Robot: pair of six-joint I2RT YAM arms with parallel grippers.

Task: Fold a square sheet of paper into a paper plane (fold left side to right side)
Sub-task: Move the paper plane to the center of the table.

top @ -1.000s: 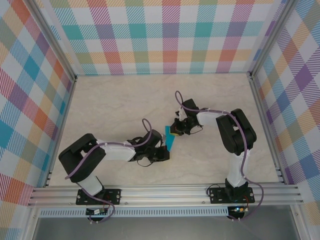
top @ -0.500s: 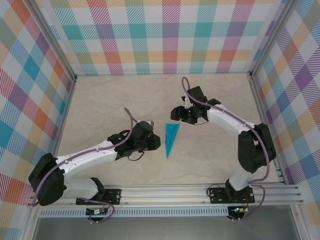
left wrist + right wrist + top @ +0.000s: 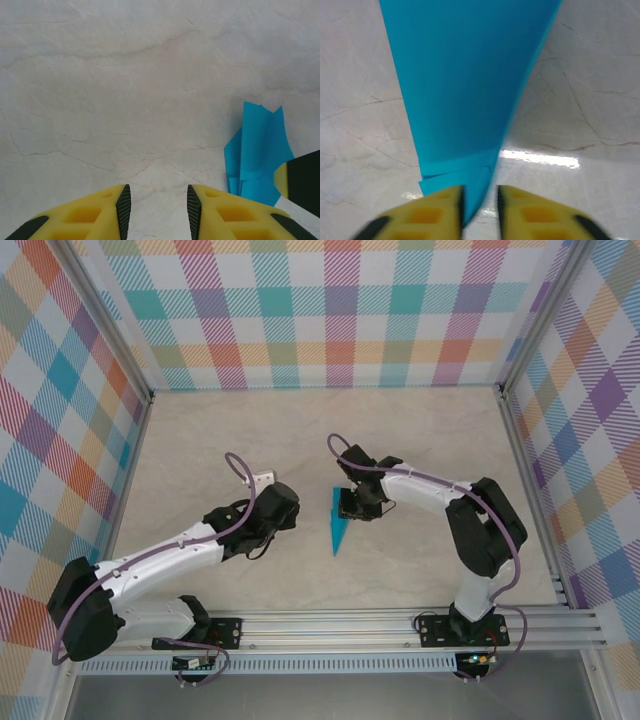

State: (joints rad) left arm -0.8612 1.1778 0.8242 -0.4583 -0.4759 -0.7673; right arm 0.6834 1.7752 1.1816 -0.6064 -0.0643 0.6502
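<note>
From above, the paper plane point(image 3: 339, 522) is seen on the table point(image 3: 420, 440), between the arms. At the left wrist, the left fingers point(image 3: 90, 215) are spread, with nothing held. At the right wrist, the right fingers are closing at one end of it.

1 paper plane point(image 3: 340, 521), 2 grippers point(image 3: 156, 194) point(image 3: 480, 196)

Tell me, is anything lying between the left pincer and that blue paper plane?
Nothing visible does. Only bare table separates the open left pincer from the paper plane, which lies off to its right. The right pincer is closing at the plane's wide end, not in the left one's path.
</note>
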